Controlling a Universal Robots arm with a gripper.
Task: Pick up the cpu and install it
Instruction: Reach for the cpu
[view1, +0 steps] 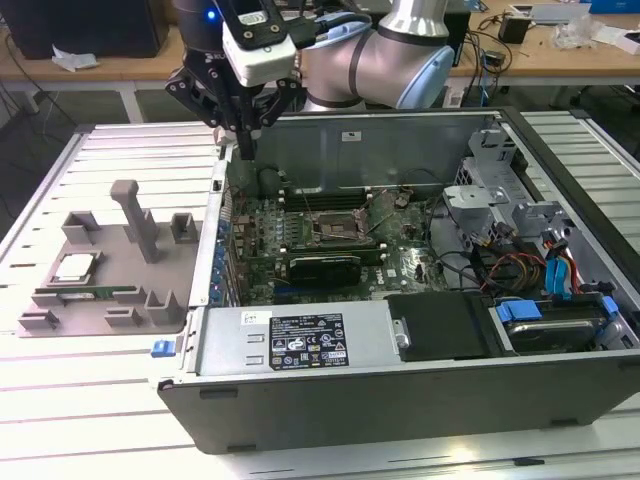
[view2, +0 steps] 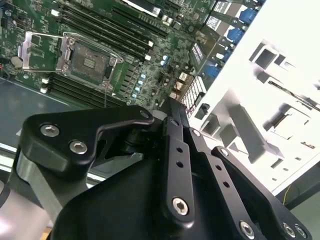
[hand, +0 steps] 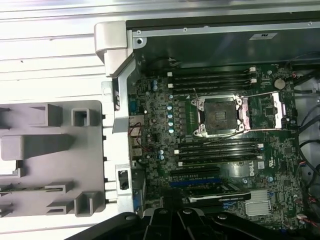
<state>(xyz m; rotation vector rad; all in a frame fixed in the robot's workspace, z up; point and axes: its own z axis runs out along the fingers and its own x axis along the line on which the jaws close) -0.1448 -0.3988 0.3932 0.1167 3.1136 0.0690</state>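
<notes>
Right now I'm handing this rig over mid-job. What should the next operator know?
Hand: shut, holding nothing, hovering over the edge of the computer case on the exterior view's left, the side nearest the grey holder.
cpu: lying flat in the grey holder, outside the case and apart from the hand.
Socket: on the motherboard inside the case; it looks empty in both wrist views.
Done: nothing of the job shows yet.
Left: the cpu is not yet picked up and not yet installed.
</notes>
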